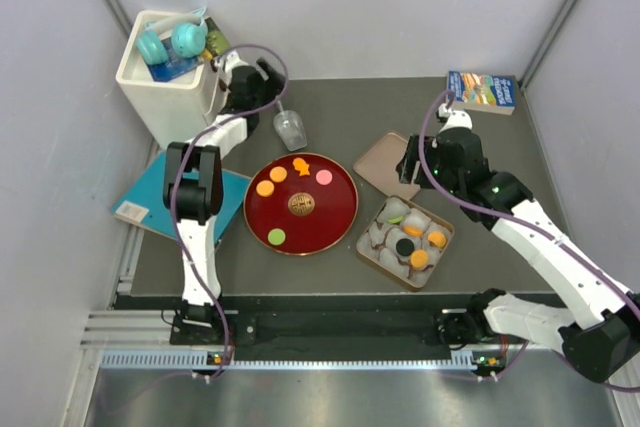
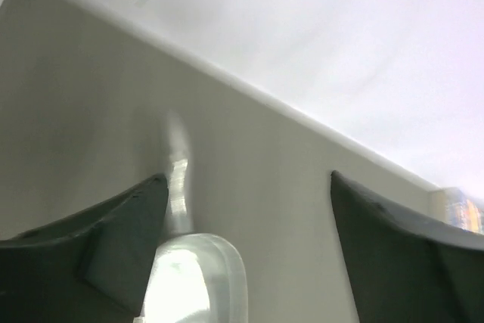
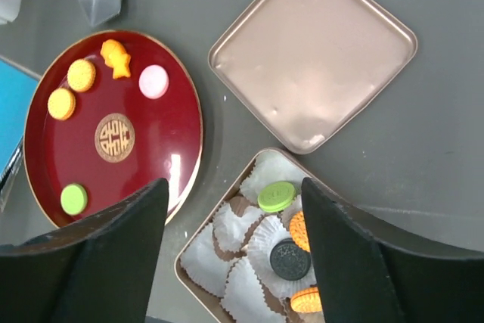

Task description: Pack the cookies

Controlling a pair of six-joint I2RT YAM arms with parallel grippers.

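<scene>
The right claw [image 3: 234,187] hangs spread and empty. Its wrist view shows cookies [image 3: 276,196] in paper cups [image 3: 227,228] just beneath, more on the red plate [image 3: 162,141] to its left. The left claw [image 2: 249,179], also spread, has a clear cup [image 2: 197,277] beside one finger, ungripped.

Robot lab booth: plain white walls [image 1: 350,7], aluminium rail [image 1: 300,358], dark tabletop [image 1: 350,107].

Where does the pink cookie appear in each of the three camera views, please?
Top external: the pink cookie lies near the middle of the picture, on the upper right part of the red plate.
Left wrist: not in view.
Right wrist: the pink cookie is at upper left, again on the plate's upper right part.
Shared landmark: the red plate, seen in the top external and right wrist views.
</scene>
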